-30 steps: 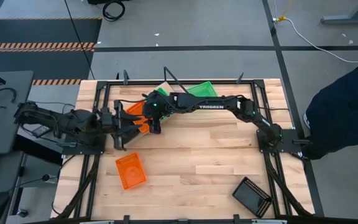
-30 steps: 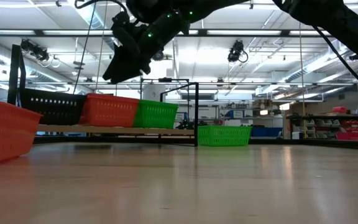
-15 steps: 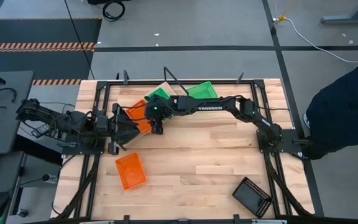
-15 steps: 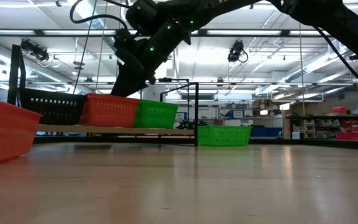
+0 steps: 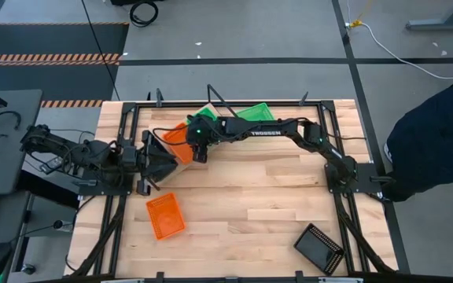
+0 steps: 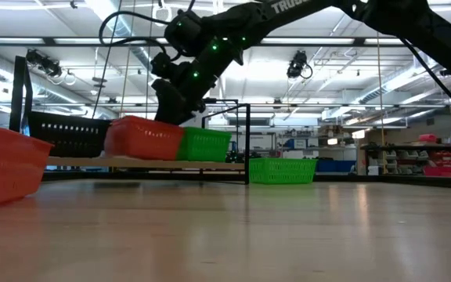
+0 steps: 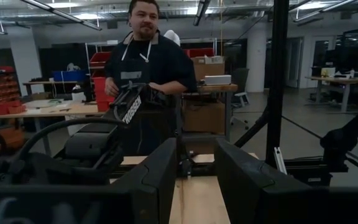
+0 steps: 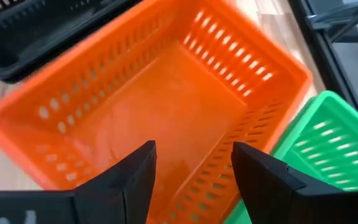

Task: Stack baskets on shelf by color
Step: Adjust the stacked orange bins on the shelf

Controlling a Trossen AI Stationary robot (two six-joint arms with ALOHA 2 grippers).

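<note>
Right now your right end effector sits over the orange basket on the shelf, at roughly 11 o'clock from the worktop's centre in the high view. Its fingers are spread apart, with the basket's open interior visible between them, and nothing is clamped. In the low view that orange basket looks slightly tilted, with a black basket at its 9 o'clock side and a green basket touching its 3 o'clock side. Whether either finger touches the orange rim, you cannot tell.

Your left end effector waits at the worktop's 9 o'clock edge, its fingers parted and empty, pointing across toward a person standing beyond the far side.

Elsewhere, 1 more green basket lies at 12 o'clock off the shelf's end. A 2nd orange basket rests on the open worktop at about 8 o'clock, and a 2nd black basket lies at about 4 o'clock, well apart from everything else.
</note>
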